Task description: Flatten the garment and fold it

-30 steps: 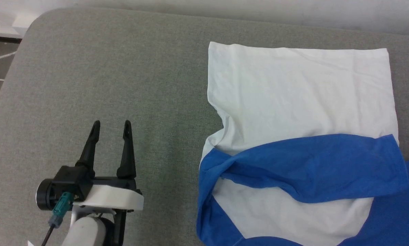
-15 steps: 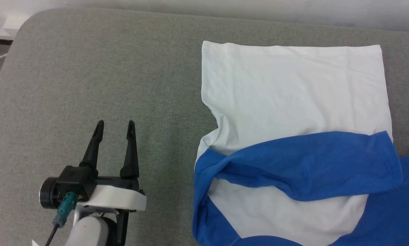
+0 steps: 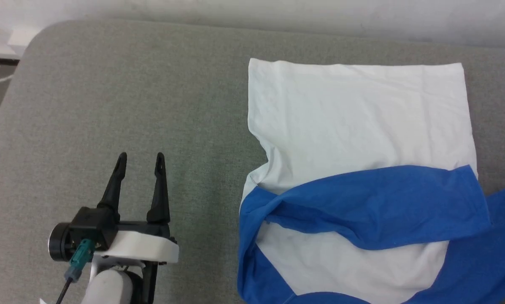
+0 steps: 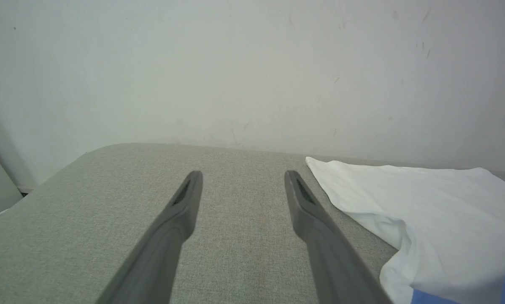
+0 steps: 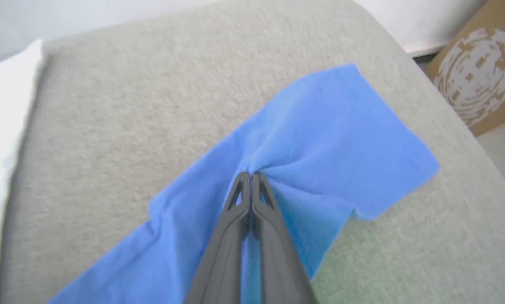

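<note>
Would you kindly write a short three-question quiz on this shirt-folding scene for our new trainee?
1. True or false: the left gripper is shut on the garment.
2. What does the right gripper pinch? A) the white hem B) a blue sleeve C) nothing
3. Fill in: the garment lies on a ___ padded surface.

Key
1. False: it is open, beside the garment and apart from it.
2. B
3. grey
</note>
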Robot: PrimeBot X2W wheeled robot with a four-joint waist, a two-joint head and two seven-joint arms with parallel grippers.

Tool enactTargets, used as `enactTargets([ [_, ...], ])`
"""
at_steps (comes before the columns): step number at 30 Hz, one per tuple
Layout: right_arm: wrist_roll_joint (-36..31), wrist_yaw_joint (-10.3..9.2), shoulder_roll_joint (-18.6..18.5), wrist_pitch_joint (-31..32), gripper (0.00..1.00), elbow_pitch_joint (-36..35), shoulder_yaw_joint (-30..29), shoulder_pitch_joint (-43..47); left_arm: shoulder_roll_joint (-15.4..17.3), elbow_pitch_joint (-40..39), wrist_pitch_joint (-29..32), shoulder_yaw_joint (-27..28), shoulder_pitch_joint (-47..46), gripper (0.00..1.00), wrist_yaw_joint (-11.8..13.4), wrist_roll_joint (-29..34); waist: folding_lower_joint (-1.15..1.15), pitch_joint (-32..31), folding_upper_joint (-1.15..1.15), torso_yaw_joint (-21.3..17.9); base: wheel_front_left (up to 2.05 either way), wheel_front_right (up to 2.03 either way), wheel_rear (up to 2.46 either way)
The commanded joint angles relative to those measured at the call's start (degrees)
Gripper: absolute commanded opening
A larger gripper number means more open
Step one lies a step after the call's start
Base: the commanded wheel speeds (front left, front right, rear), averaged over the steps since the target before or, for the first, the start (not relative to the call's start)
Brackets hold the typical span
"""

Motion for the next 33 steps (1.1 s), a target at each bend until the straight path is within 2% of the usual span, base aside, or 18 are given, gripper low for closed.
enactTargets([
  [1, 1.10, -0.05, 0.09, -1.41, 0.00, -2.04, 2.03, 0.70, -0.43, 0.39, -0.27, 0.46, 1.01, 1.00, -0.51, 0.48, -0.01, -2.44, 0.00, -0.13, 0.00, 0.00, 0.00],
  [5, 4.76, -0.05, 0.38, -3.26, 0.00, -9.56, 7.89, 2.36, -0.90, 0.79, -0.27, 1.18, 2.11, 1.00, -0.86, 0.65, -0.01, -5.12, 0.00, -0.39, 0.00, 0.00, 0.00],
  [11, 8.93, -0.05, 1.33, -3.34, 0.00, -25.57, 16.34, 6.28, -1.50, 0.93, -0.27, 1.95, 3.63, 1.00, -1.32, 0.86, -0.01, -7.32, 0.00, -0.34, 0.00, 0.00, 0.00],
  [17, 10.98, -0.05, 3.88, 1.02, 0.00, -38.41, 25.57, 11.34, -2.14, 0.92, -0.27, 2.71, 4.55, 1.00, -1.87, 0.85, -0.01, -7.30, 0.00, 0.78, 0.00, 0.00, 0.00],
  [21, 11.91, -0.05, 4.94, 4.11, 0.00, -42.12, 32.72, 14.39, -2.62, 1.44, -0.27, 2.89, 4.08, 1.00, -2.36, 1.04, -0.01, -6.80, 0.00, 1.62, 0.00, 0.00, 0.00],
  [25, 11.88, -0.05, 4.94, 5.37, 0.00, -40.42, 37.97, 15.42, -3.05, 2.59, -0.27, 2.94, 3.52, 1.00, -2.96, 1.14, -0.01, -6.25, 0.00, 2.04, 0.00, 0.00, 0.00],
  [26, 11.86, -0.05, 5.05, 5.44, 0.16, -39.32, 38.64, 15.44, -3.19, 2.86, -0.27, 2.89, 3.35, 1.00, -3.12, 1.19, -0.01, -6.19, 0.00, 2.15, 0.00, 0.00, 0.00],
  [27, 11.39, -0.05, 4.79, 5.40, 1.00, -38.27, 39.42, 15.36, -3.34, 3.11, -0.27, 2.84, 3.18, 1.00, -3.26, 1.26, -0.01, -6.20, 0.00, 2.27, 0.00, 0.00, 0.00],
  [33, 12.18, -0.05, 3.30, 6.62, 1.00, -37.28, 41.13, 15.04, -3.98, 4.34, -0.27, 3.30, 2.93, 1.00, -3.79, 1.44, -0.01, -6.99, 0.00, 2.20, 0.00, 0.00, 0.00],
])
